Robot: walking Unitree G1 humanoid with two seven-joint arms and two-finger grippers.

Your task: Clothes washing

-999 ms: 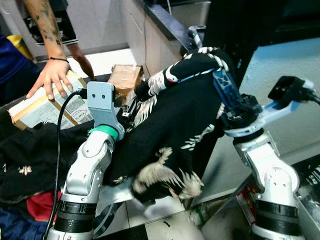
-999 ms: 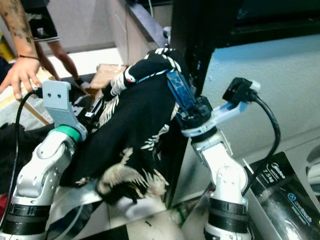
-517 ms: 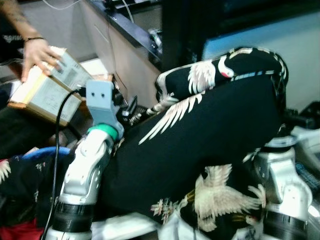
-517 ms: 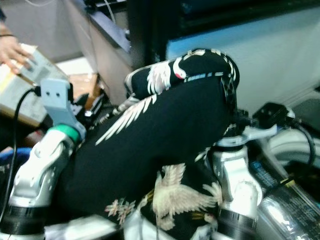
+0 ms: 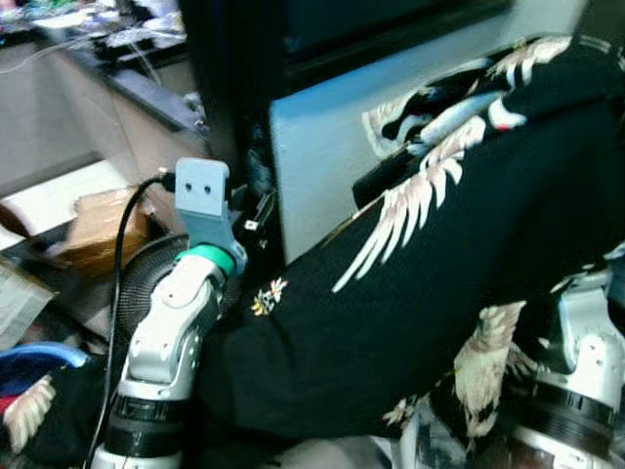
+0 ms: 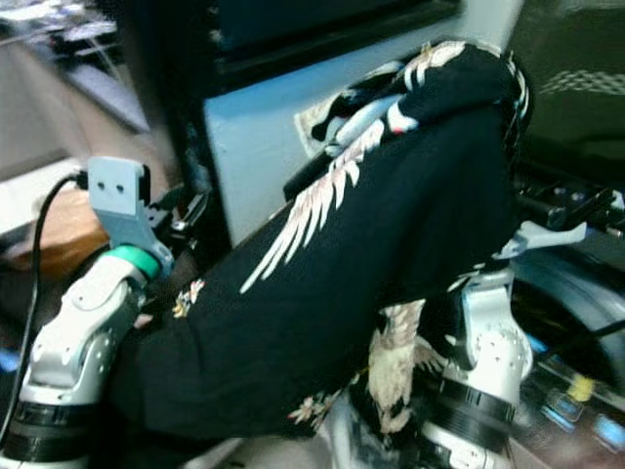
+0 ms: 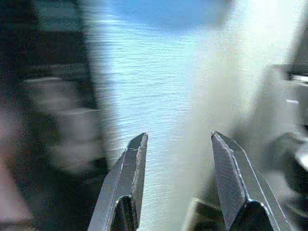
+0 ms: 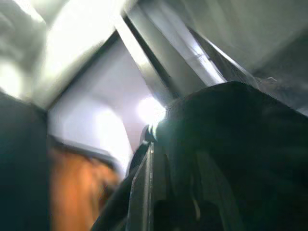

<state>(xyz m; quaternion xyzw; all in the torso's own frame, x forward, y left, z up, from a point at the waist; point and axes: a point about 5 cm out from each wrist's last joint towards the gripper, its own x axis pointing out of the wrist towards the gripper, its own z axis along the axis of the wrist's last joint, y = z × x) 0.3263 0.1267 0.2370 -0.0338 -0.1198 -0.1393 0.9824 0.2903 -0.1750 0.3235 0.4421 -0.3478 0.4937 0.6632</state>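
From where the head looks down, the black crane-print shirt hangs draped from the right arm, its long axis rising from low by the left arm up to the right arm, in front of the pale blue-white panel. The right arm is under the high end, so it looks to be the carrier.

Along the left wrist, the left gripper stands spread and empty, facing that same panel.

Along the right wrist, dark cloth covers the right gripper; whether it grips, I cannot tell.
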